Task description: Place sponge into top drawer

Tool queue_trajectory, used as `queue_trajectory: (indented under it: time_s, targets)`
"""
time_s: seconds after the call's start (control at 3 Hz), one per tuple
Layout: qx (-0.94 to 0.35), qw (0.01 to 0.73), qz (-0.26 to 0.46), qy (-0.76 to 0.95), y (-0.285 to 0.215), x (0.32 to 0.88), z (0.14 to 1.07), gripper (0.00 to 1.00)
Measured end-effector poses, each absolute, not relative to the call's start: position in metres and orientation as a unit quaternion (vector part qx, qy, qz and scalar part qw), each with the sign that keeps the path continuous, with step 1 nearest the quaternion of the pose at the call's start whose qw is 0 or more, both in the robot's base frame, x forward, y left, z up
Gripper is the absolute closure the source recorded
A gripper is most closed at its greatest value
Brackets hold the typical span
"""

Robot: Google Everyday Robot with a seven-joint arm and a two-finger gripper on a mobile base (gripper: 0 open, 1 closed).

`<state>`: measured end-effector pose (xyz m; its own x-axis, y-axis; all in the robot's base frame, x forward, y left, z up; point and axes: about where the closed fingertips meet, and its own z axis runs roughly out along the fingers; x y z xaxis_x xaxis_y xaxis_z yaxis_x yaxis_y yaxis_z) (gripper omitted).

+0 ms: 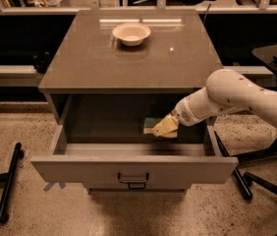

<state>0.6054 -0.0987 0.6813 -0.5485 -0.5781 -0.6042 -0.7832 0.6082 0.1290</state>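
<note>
The top drawer (133, 168) of the grey-brown cabinet stands pulled open, with its dark handle (132, 180) at the centre of the front panel. My gripper (165, 128) reaches in from the right, over the drawer's right half. It is opening around the sponge (151, 124), whose dark green face and pale yellow foam show at the fingertips. The sponge is low inside the drawer cavity, towards the back. I cannot tell whether it touches the drawer floor.
A white bowl (131, 33) sits at the back of the cabinet top (128, 63). A dark stand leg (8, 181) lies on the floor at the left. Chair legs (241, 178) are at the right. A counter runs along behind.
</note>
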Motion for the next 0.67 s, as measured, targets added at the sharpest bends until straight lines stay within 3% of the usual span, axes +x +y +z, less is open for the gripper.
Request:
queue_trajectory:
  time_s: [0.67]
  targets:
    - [-0.362, 0.274, 0.187, 0.871, -0.106, 0.642, 0.648, 0.37]
